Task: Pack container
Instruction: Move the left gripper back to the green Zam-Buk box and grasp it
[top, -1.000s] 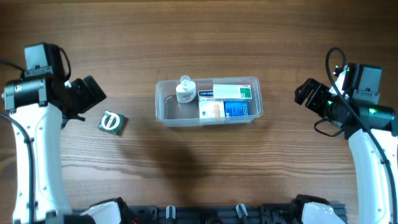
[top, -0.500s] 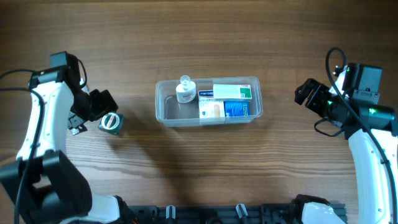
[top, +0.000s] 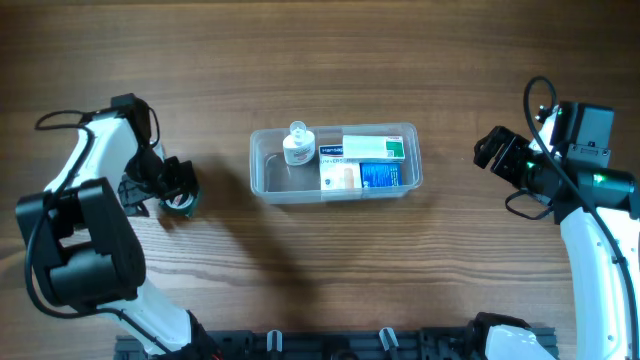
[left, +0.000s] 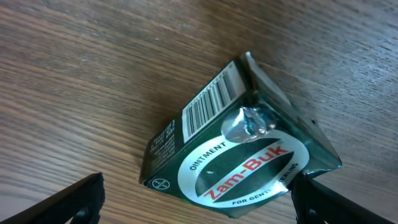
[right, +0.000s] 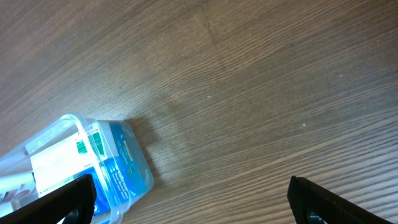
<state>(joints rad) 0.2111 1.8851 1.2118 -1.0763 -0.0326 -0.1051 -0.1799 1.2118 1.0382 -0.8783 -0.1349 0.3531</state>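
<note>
Since a second earlier, the left gripper (top: 176, 182) had swung in over the green ointment box (top: 184, 205). The container (top: 262, 178) sat mid-table, well apart from the right gripper (top: 495, 150). Left wrist: jaws stood spread either side of that box. Right wrist: jaws spread, empty, with the container's corner at lower left.

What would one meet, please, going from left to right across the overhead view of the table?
Open left pincer → small white plastic bottle → peach-and-white cardboard box → blue cardboard box, these three inside the clear plastic rectangular container → open right pincer.
</note>
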